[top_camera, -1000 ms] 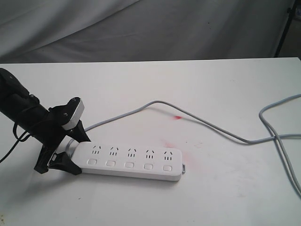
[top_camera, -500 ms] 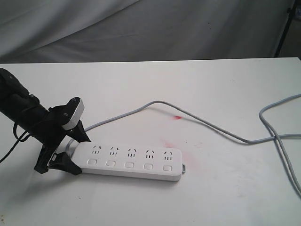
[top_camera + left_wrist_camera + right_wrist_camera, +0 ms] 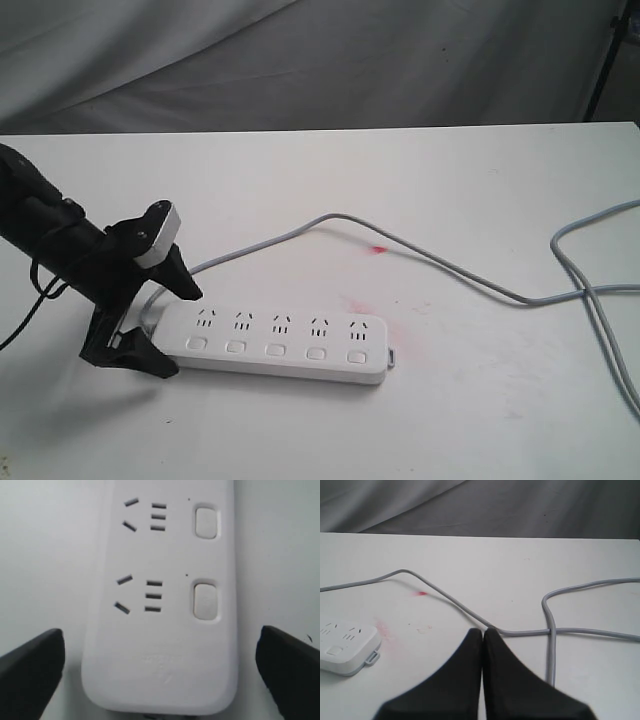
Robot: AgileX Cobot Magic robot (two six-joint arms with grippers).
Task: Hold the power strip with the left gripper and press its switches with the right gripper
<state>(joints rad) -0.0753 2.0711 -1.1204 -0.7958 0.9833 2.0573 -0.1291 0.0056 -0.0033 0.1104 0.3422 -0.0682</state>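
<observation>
The white power strip (image 3: pixel 275 345) lies flat near the table's front, its row of switches (image 3: pixel 275 350) along the near side. My left gripper (image 3: pixel 172 330) straddles the strip's left, cord end with its jaws open. In the left wrist view the black fingers (image 3: pixel 30 672) stand clear of both long edges of the power strip (image 3: pixel 160 645), and two switches (image 3: pixel 205 600) show. My right gripper (image 3: pixel 483 632) is shut and empty above the bare table, right of the power strip (image 3: pixel 345 647); it is out of the exterior view.
The grey cord (image 3: pixel 440 265) runs from the strip's left end across the table and loops at the right edge (image 3: pixel 590 290). Red smudges (image 3: pixel 378 249) mark the tabletop. A grey cloth (image 3: pixel 300 60) hangs behind the table.
My left gripper's jaws have spread wider, the far finger moving off the strip's edge. The strip and the right gripper have not moved.
</observation>
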